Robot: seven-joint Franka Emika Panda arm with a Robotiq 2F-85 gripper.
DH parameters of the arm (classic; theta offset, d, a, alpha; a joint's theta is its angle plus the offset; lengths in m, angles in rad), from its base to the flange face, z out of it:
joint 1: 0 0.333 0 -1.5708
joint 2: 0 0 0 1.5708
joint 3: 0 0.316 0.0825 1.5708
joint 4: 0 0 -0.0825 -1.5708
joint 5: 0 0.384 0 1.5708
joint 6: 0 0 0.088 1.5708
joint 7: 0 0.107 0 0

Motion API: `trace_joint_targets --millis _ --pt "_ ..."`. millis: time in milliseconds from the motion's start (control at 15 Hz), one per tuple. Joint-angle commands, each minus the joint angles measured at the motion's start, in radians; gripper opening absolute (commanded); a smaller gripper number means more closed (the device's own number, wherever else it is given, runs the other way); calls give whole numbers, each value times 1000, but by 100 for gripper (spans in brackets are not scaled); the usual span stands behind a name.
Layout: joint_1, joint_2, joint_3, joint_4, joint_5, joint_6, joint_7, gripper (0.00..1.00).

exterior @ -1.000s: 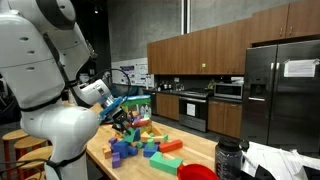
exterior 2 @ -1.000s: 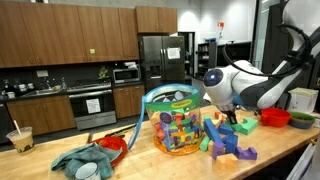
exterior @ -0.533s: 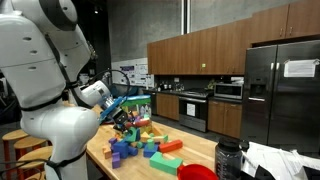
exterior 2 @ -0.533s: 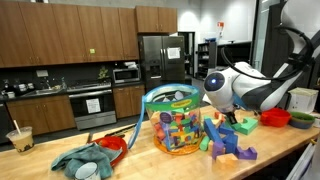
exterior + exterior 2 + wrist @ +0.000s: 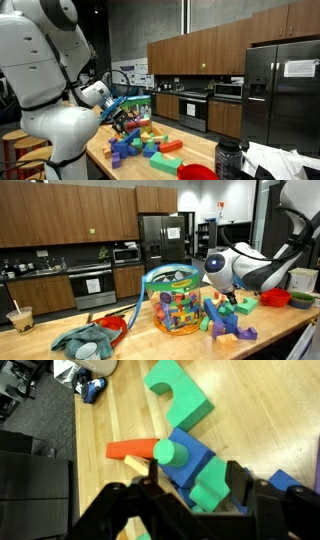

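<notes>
We are noting bare table left of a green block. The gripper fingers are standing apart, straddling a green block; contact unclear.

end effector jaws newly parted, astride green block

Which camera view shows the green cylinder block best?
The wrist view: the green cylinder sits large and clear against a blue block, near the gripper. In both exterior views it is harder to pick out among the blocks.
</notes>
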Motion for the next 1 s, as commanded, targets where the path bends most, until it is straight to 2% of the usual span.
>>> trace_joint_targets --millis 0,533,933 --pt "5 5 0 0 -26 -8 10 99" --pt "8 -9 -46 4 52 131 -117 100" --pt "8 -8 -57 4 92 124 -260 100"
